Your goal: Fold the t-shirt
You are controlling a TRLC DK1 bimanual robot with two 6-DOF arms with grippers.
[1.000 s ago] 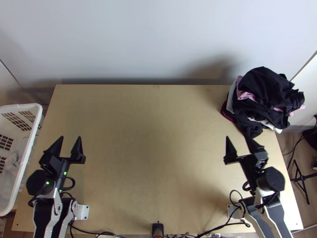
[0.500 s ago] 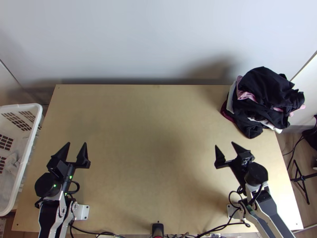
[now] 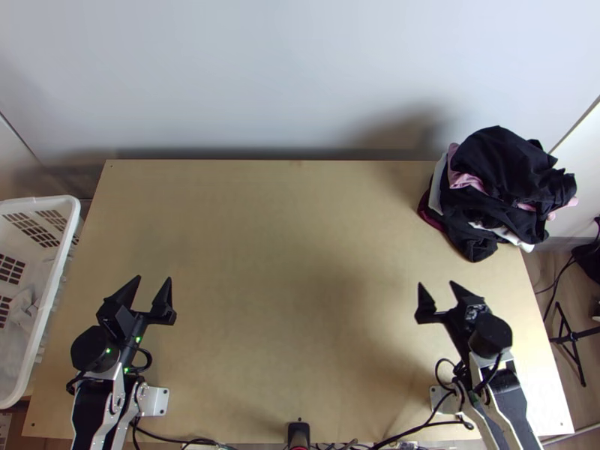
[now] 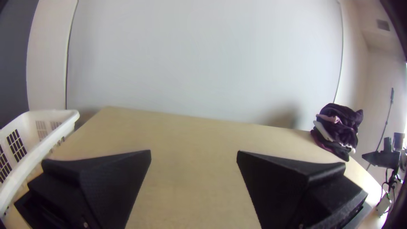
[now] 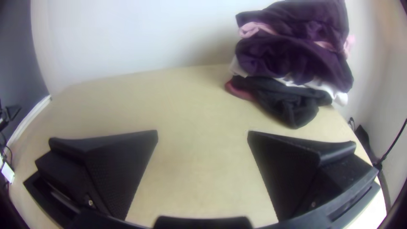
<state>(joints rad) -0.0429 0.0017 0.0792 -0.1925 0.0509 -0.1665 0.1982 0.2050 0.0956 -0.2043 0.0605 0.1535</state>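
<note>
A bunched pile of clothes (image 3: 502,180), mostly black with pink, white and maroon pieces, lies at the table's far right corner; which piece is the t-shirt I cannot tell. My left gripper (image 3: 154,279) is open over the near left of the table, far from the pile. My right gripper (image 3: 436,285) stands open on the right side, nearer than the pile and apart from it. In the left wrist view the left gripper (image 4: 193,156) holds nothing between its fingers. Bare tabletop shows between the fingers of the right gripper (image 5: 202,135) in its wrist view.
A white basket (image 3: 66,247) with some pale cloth inside stands beside the table's left edge. The wooden table (image 3: 285,262) is backed by a pale wall. Cables (image 3: 420,429) run along the near edge, and a black stand (image 3: 570,337) is on the floor at right.
Both grippers have drawn back toward the near edge. The left one also shifted slightly right; the right one went left, then a little back right. The pile has not moved.
</note>
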